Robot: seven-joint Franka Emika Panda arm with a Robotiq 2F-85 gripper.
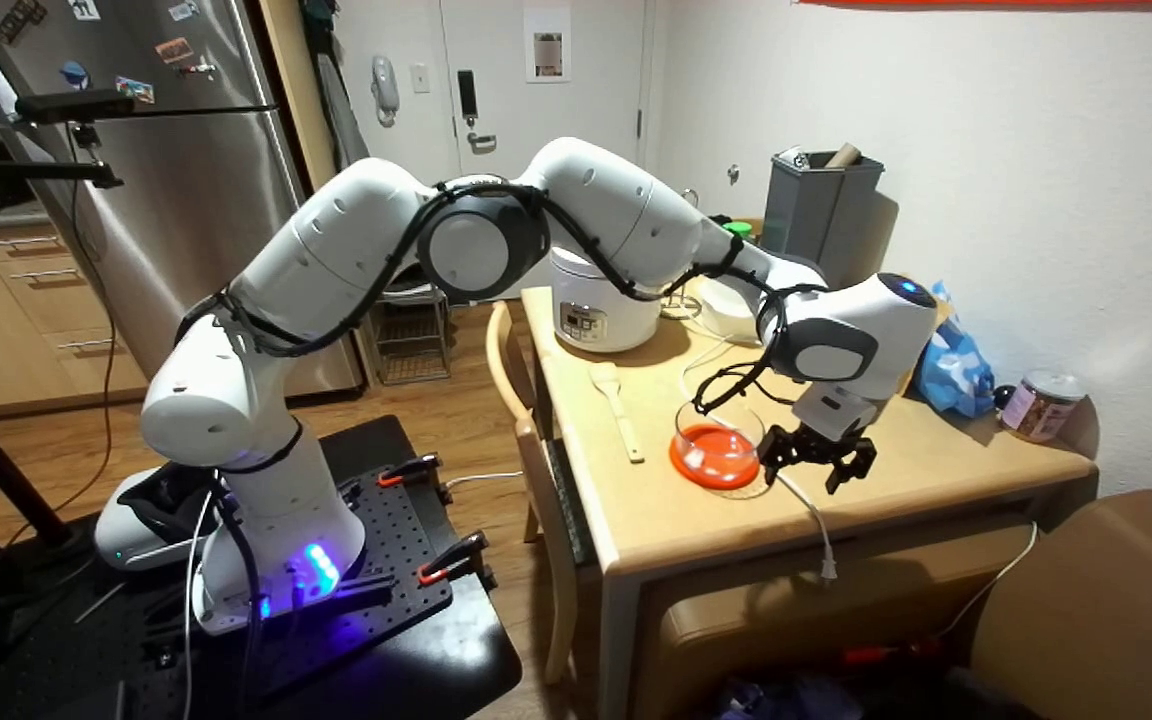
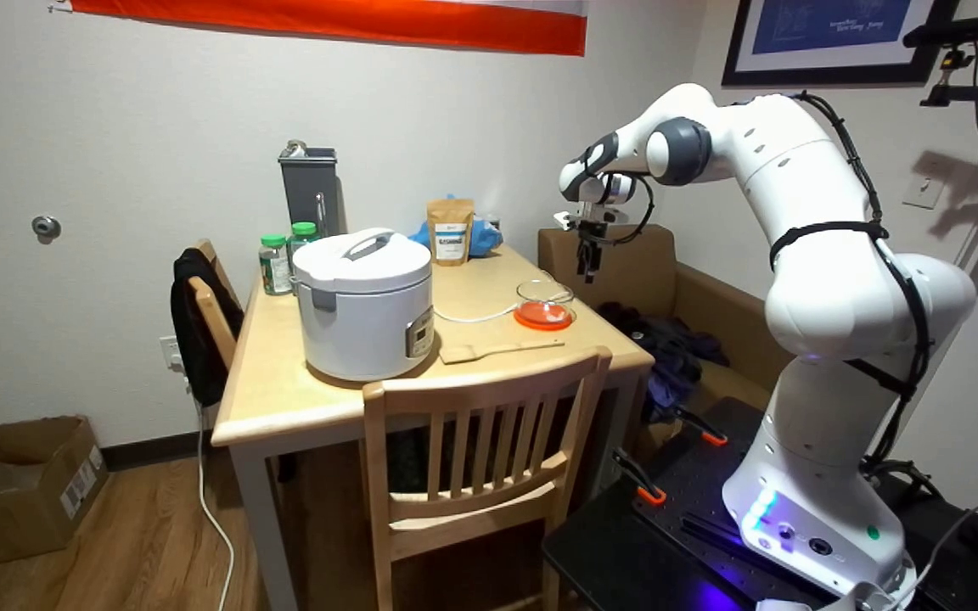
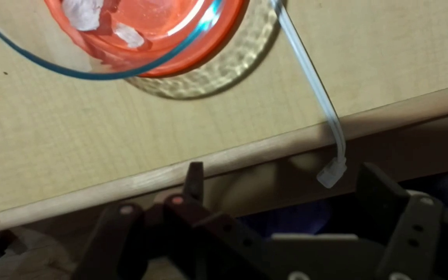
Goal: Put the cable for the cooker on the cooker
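The hand (image 3: 282, 166) is spread near the cable (image 3: 322, 93), while the brown pouch's (image 2: 448, 213) label (image 2: 451, 240) and the cooker's (image 2: 362, 327) panel (image 2: 420, 332) cannot be read.

From up high, an exterior view looks past the arm (image 1: 471, 250) towards the door (image 1: 556, 120) there; an exterior view faces the wall (image 2: 455, 127) across chair (image 2: 489, 383) and table (image 2: 489, 282). Both exterior views stand back and share arm, table and cooker (image 2: 362, 327). The wrist view peers down, close, at the table's edge (image 3: 263, 149).
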